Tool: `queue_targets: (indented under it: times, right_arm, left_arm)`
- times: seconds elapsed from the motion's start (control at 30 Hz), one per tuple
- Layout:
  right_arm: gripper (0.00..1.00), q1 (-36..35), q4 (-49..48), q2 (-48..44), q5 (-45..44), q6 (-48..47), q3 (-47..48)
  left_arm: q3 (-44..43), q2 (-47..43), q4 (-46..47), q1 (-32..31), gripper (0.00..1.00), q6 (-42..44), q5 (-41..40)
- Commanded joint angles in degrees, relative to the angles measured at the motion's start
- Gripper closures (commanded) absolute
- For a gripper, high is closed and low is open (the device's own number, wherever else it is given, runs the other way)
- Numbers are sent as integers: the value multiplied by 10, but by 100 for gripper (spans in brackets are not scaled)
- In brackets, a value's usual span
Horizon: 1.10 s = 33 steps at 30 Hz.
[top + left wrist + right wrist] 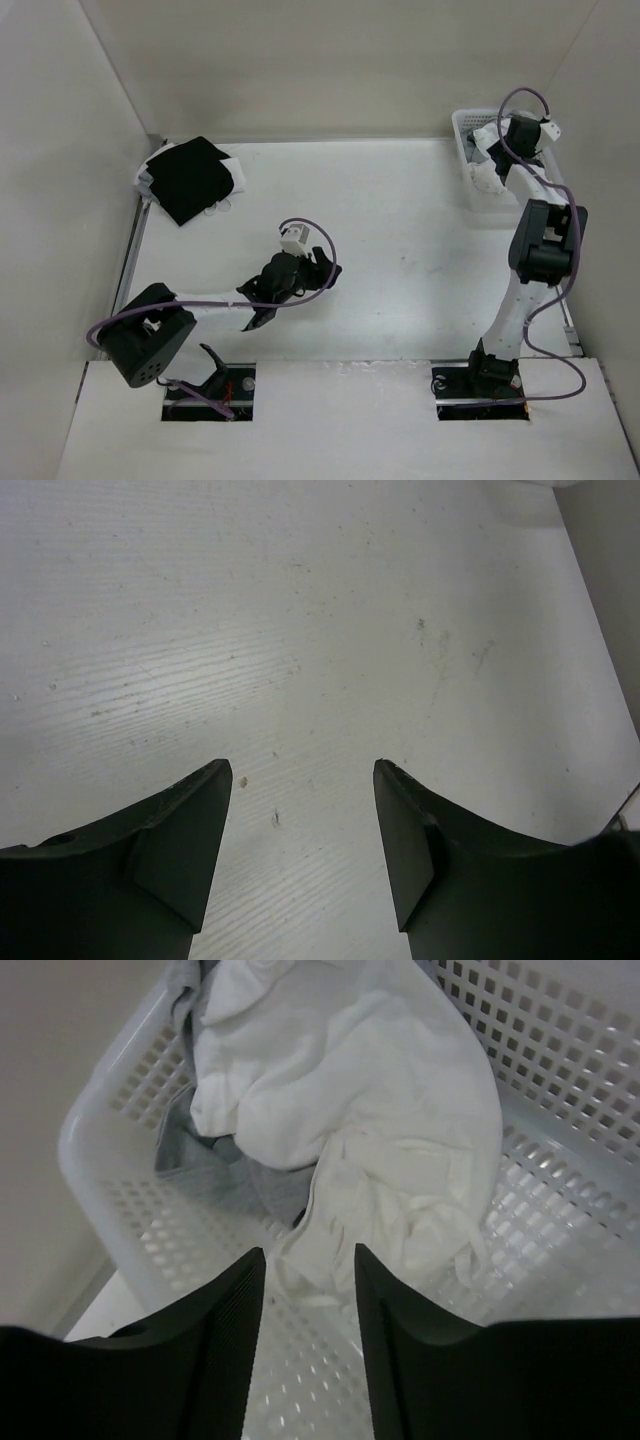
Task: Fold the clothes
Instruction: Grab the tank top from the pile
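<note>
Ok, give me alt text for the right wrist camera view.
The right tool, jaws open, hovers over a white perforated basket holding a crumpled white garment on top of grey fabric.

Basket (462, 135) interior largely hidden by right arm (545, 235) in top view. Inside basket, grey garment (190, 1155) mostly buried under white top (370, 1080); straps not discernible. Basket rim cropped in right wrist view.

clothes (380, 1090): thin white fabric | crumpled heap | inside perforated white basket (560, 1050) | lying over grey garment (195, 1160)
</note>
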State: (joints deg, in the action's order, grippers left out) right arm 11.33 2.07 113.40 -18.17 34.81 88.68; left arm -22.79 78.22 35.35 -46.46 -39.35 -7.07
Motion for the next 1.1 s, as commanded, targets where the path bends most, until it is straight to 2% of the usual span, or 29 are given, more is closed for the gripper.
queue_targets:
  times: [0.0, 0.17, 0.33, 0.37, 0.4, 0.43, 0.47, 0.57, 0.67, 0.7, 0.73, 0.8, 0.97, 1.07]
  right_arm:
    - [50, 11, 53, 90, 27, -4, 132]
    - [46, 20, 121, 229, 38, 15, 298]
    - [51, 27, 163, 296, 38, 70, 371]
    - [54, 27, 167, 302, 37, 76, 372]
    - [61, 27, 167, 303, 37, 78, 370]
    - [71, 27, 165, 299, 33, 82, 366]
    - [74, 27, 163, 299, 32, 82, 364]
    - [94, 31, 160, 290, 32, 96, 353]
    - [98, 31, 103, 247, 31, 102, 291]
    - [99, 34, 34, 197, 37, 104, 226]
    - [99, 34, 22, 186, 38, 104, 214]
    - [99, 35, -36, 107, 47, 101, 147]
    - [99, 32, -110, -62, 72, 91, 34]
    - [99, 5, -134, -170, 89, 88, -25]
  left_arm:
    - [11, 15, 65, 10, 43, 1, 14]
    - [18, 20, 78, 36, 43, 1, 22]
    - [34, 23, 108, 69, 43, -15, 29]
    - [35, 26, 113, 74, 43, -20, 34]
    - [35, 32, 119, 81, 43, -27, 42]
    - [35, 39, 125, 86, 43, -34, 51]
    - [35, 42, 127, 88, 43, -36, 55]
    - [35, 49, 134, 91, 43, -42, 66]
    - [36, 51, 138, 95, 43, -43, 67]
    - [36, 53, 138, 96, 43, -44, 67]
    - [35, 55, 138, 96, 43, -44, 67]
    - [33, 59, 138, 95, 43, -45, 72]
    - [37, 49, 143, 93, 43, -45, 72]
    - [37, 42, 143, 92, 43, -43, 72]
